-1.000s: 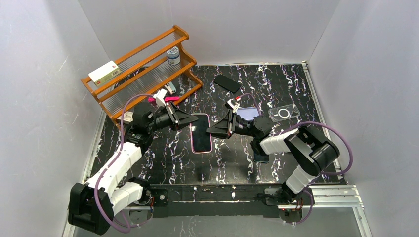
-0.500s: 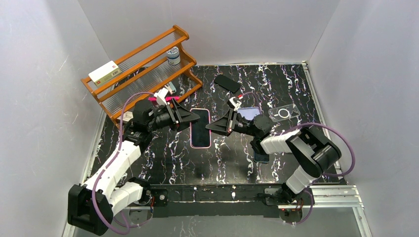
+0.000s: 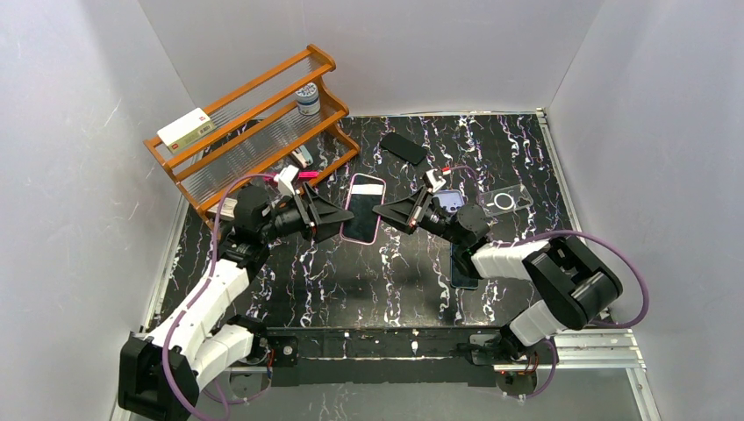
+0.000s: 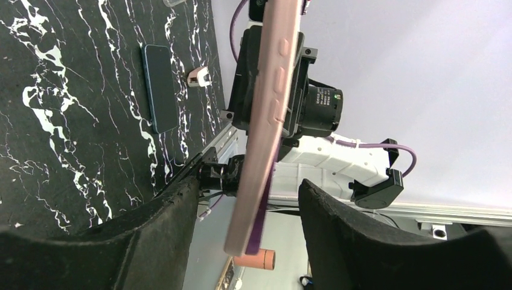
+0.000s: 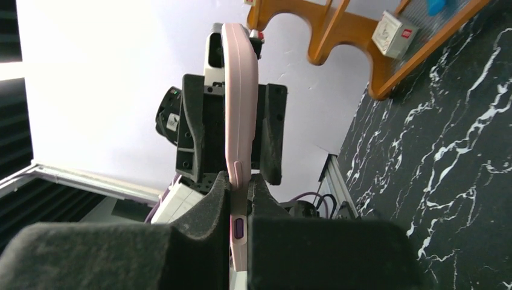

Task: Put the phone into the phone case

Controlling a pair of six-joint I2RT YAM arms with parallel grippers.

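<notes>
Phone (image 3: 361, 215), dark screen, pink case (image 5: 240, 90) around its edge

The phone (image 3: 362, 209) hangs between the left gripper (image 3: 337, 219) and right gripper (image 3: 381, 211); the rack (image 3: 246, 123) stands behind-left, a second phone (image 3: 465, 272) lies right

Between my left jaws: the pink-cased phone (image 4: 265, 121) stands edge-on, with a gap on each side.
Between my right jaws: no room, they pinch this phone's edge.
Rear left: the wooden rack (image 3: 254, 123) blocks the way.
Front of bench (image 3: 368, 281): free to pass.
Right side: a dark phone (image 3: 464, 267) lies flat, with a clear case (image 3: 504, 201) further back.
</notes>
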